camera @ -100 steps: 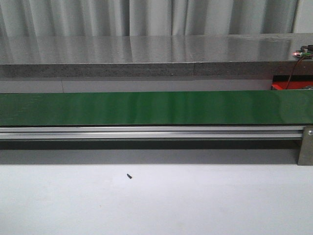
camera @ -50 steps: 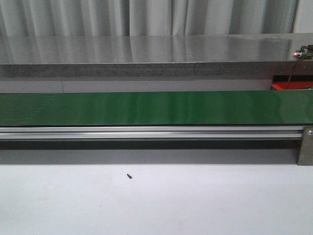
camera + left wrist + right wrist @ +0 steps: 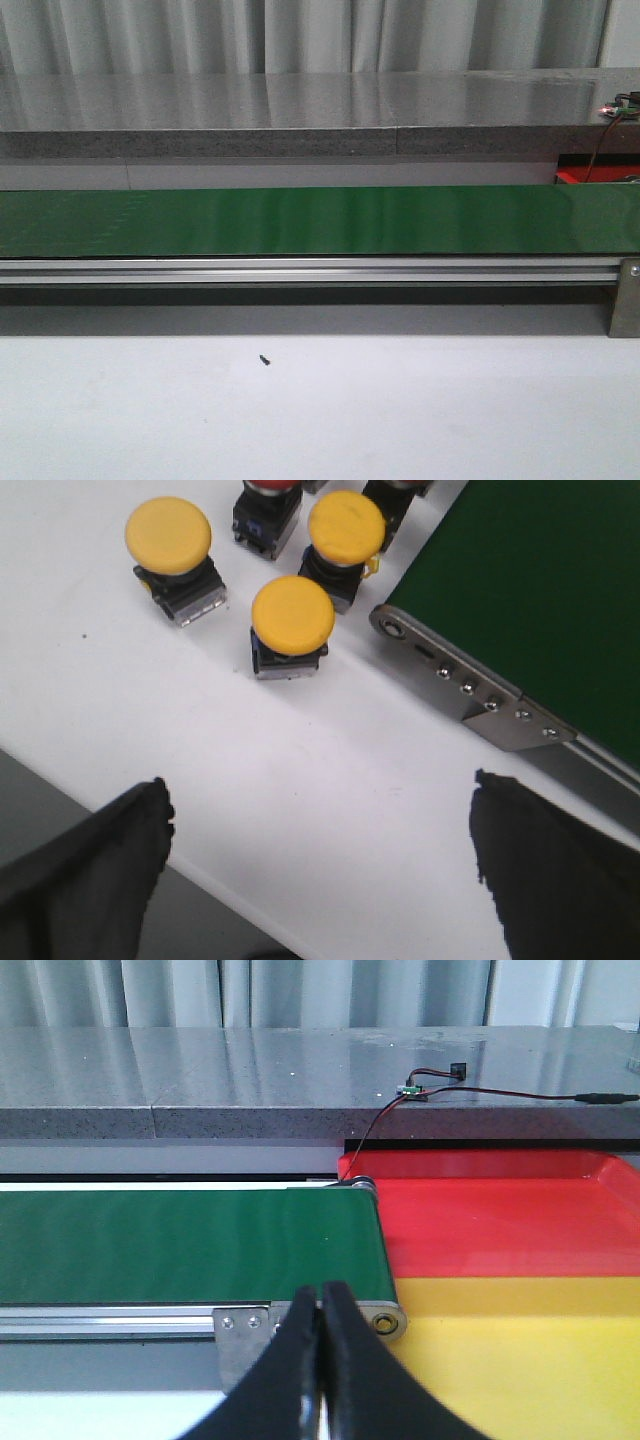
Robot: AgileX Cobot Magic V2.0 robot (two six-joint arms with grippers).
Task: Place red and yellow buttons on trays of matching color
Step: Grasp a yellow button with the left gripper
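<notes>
In the left wrist view three yellow buttons stand on the white table: one point(image 3: 292, 613) nearest my fingers, one point(image 3: 168, 536) beside it and one point(image 3: 346, 526) by the belt end. A red button point(image 3: 271, 488) shows partly at the frame edge. My left gripper point(image 3: 320, 825) is open above bare table, short of the buttons, holding nothing. In the right wrist view my right gripper point(image 3: 321, 1305) is shut and empty, in front of the belt end. Beyond it lie the red tray point(image 3: 500, 1225) and the yellow tray point(image 3: 520, 1350). Neither gripper appears in the front view.
The green conveyor belt point(image 3: 320, 220) runs across the front view on an aluminium rail point(image 3: 300, 270), also seen as the belt point(image 3: 540, 590) and the belt point(image 3: 190, 1245). A grey stone counter point(image 3: 300, 115) lies behind. A wired small board point(image 3: 412, 1088) sits on the counter.
</notes>
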